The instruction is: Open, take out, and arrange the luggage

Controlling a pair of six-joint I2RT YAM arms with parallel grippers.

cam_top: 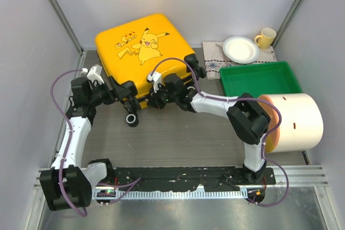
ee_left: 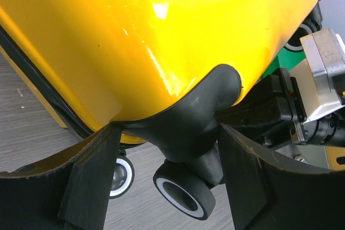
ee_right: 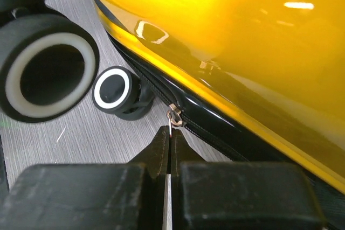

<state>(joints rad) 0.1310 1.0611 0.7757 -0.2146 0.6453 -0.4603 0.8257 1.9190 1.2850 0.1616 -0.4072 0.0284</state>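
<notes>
The yellow Pikachu luggage [cam_top: 143,52] lies flat and closed at the back left of the table, wheels toward me. My left gripper [cam_top: 126,92] is at its near left corner; in the left wrist view its fingers [ee_left: 91,181] straddle the black wheel housing [ee_left: 188,117], with a wheel [ee_left: 183,197] below. My right gripper [cam_top: 154,98] is at the near edge; in the right wrist view it [ee_right: 169,133] is shut on the metal zipper pull [ee_right: 173,116] of the black zipper trim [ee_right: 226,133].
A green tray [cam_top: 260,77] sits right of the luggage. A large cream cylinder with an orange end [cam_top: 294,122] lies at the right. A white plate [cam_top: 241,49] and a yellow mug [cam_top: 266,37] rest on a cloth behind. Walls close in on three sides.
</notes>
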